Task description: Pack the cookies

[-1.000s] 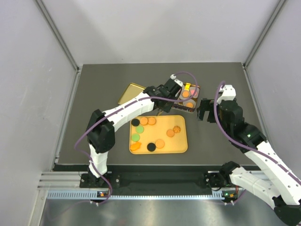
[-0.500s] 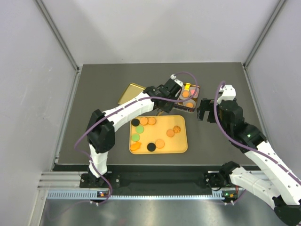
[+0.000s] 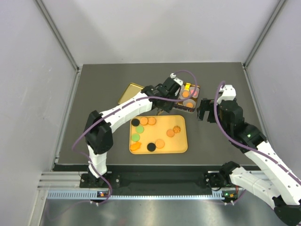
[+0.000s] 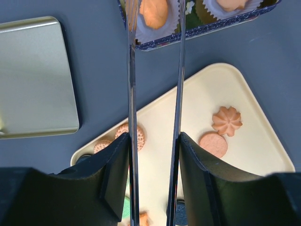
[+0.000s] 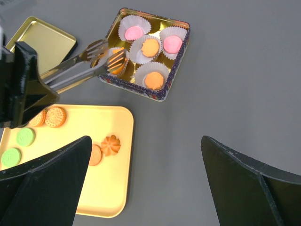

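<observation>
A dark grey matte table (image 3: 94, 94) is enclosed by pale grey walls. All positions are given from the tin (image 5: 136, 90).

The left gripper (image 4: 154, 136) is partly open around a pair of tongs (image 5: 80, 68). The tong tips are held over a paper cup (image 4: 141, 33) on the tin's left side, at an orange cookie (image 4: 154, 12). Whether that cookie is pinched or already released cannot be told. The right gripper (image 5: 146, 139) is held just right of the tin, fingers spread wide and empty. Four other cups are filled. The remaining cookies (image 4: 212, 144) lie on the tray (image 5: 117, 188) just in front of the tin.

Hazards, as judged:
- The light cup may be dragged or tipped when the tongs are withdrawn.
- A flat disc may slip from the smooth steel blades or land across a cup rim.

The tin is square, with a gold interior and a patterned blue wall. The cups are pleated white paper, the tong tips are scalloped, and the tray is smooth yellow with rounded corners.
</observation>
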`<state>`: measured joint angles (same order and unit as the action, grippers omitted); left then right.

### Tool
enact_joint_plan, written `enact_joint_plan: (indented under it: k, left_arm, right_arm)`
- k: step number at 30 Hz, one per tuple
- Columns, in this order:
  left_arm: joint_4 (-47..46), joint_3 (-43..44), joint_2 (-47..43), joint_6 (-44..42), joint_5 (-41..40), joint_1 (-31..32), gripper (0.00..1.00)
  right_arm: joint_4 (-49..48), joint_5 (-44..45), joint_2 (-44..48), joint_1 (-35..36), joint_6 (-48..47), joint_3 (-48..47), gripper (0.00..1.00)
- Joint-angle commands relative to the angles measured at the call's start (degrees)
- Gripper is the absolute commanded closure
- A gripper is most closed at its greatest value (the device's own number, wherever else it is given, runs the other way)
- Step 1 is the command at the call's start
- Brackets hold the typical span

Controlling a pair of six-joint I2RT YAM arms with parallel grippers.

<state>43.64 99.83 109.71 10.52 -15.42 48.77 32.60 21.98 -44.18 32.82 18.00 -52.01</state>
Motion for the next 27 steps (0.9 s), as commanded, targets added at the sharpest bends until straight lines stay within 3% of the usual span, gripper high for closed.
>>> enact_joint_plan:
  k: [1,10,13,17,23,27]
  left_arm:
    - [-3.03,0.54,-5.91,-0.59,1.44,-0.26,0.51]
    - [-4.08,-2.96,-14.07,2.3,-1.98,-2.27,0.54]
    - [-4.7,-6.83,-17.58,5.37,-2.95,-7.62,0.55]
    - [-7.77,-13.95,-21.81,9.16,-3.92,-20.51,0.54]
    - [-15.06,-22.57,-21.39,14.17,-0.23,-37.05,0.52]
    - [-18.14,-23.54,-18.05,13.65,-3.03,-40.59,0.48]
  right_arm:
    - [-1.05,0.7,0.85,-0.47,-0.51,-1.08,0.0]
    - [-0.96,-0.09,-0.02,-0.56,-0.68,-2.39,0.0]
    - [-1.57,-1.23,-0.73,-0.56,-0.6,-3.01,0.0]
    - [-2.63,-2.46,-1.87,-0.56,-0.86,-3.19,0.0]
    - [-5.18,-5.54,-2.84,-0.56,-0.6,-2.31,0.0]
    - [-5.79,-7.21,-3.45,-0.56,-0.51,-1.96,0.0]
